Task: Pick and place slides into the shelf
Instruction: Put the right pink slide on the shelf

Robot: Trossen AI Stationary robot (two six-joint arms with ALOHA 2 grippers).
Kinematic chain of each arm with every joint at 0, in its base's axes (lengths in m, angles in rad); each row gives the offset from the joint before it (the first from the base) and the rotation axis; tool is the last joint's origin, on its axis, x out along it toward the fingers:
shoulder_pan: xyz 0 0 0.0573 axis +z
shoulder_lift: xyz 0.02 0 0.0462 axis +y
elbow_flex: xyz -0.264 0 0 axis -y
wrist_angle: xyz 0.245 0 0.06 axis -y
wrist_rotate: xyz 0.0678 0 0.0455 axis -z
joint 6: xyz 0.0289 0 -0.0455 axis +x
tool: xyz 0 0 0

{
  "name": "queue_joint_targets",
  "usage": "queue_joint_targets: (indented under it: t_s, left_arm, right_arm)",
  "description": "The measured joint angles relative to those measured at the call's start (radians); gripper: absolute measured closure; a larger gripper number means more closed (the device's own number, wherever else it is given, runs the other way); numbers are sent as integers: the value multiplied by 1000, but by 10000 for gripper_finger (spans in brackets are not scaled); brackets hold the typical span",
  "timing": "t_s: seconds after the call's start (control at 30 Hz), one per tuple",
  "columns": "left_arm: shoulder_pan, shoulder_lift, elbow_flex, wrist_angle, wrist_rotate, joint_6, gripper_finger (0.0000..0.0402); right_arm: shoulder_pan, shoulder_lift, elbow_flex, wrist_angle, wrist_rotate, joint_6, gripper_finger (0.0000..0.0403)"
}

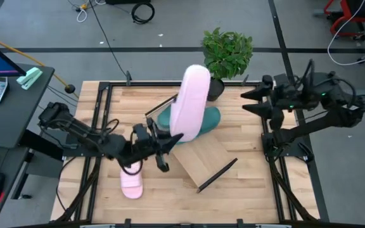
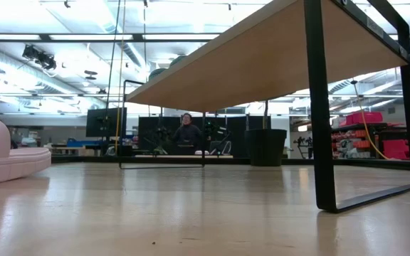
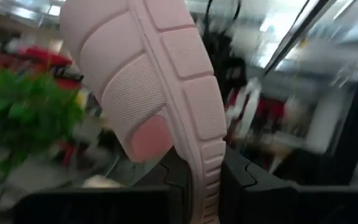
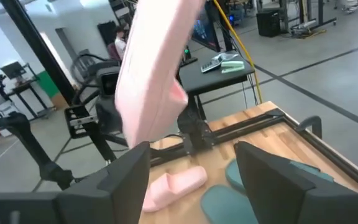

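Note:
My left gripper (image 1: 168,140) is shut on a pale pink slide (image 1: 192,104), which rises above the table's middle with its ribbed sole (image 3: 148,81) facing the left wrist camera. A second pink slide (image 1: 132,183) lies flat on the table near the left front. Two teal slides (image 1: 209,120) lie at the far end of the shelf (image 1: 198,158), partly hidden behind the raised slide. The shelf is a light-wood board on black end bars (image 2: 319,107). My right gripper (image 1: 247,101) hangs open at the far right, its fingers (image 4: 129,180) apart with nothing between them. My left gripper pinches one end of the pink slide's sole (image 3: 204,186) between its two fingers (image 3: 241,183), one on the tread side and one on the other face. The fingers come from the table's left, roughly level. The slide stands up on end above them, clear of table and shelf.
A potted plant (image 1: 227,54) stands at the table's far edge, just behind the shelf. Black rails (image 1: 100,114) run along the left and right sides of the slatted tabletop. Bare wood (image 1: 233,196) lies near the front right. A person sits in the room beyond (image 2: 187,131).

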Motion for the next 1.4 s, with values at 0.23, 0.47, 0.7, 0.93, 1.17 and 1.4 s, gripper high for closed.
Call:
queue_joint_targets:
  t_s: [0.23,0.47,0.7,0.93,1.17,1.4]
  left_arm:
    - [-72,11,188,-552,-77,-258,356]
    - [-86,77,378,-884,-78,-385,356]
    - [-79,132,422,-901,-61,-412,356]
    - [-70,171,422,-929,2,-496,356]
    - [-26,212,422,-956,116,-513,356]
    - [13,214,437,-1115,188,-505,356]
  right_arm:
    - [0,-25,0,-119,-16,-10,165]
    - [0,-24,0,-300,-35,-19,165]
    - [0,-27,0,-307,-77,-20,170]
    - [0,-34,0,-367,-76,-26,173]
    - [0,-34,0,-521,-116,8,172]
    - [0,-29,0,-670,-136,74,174]
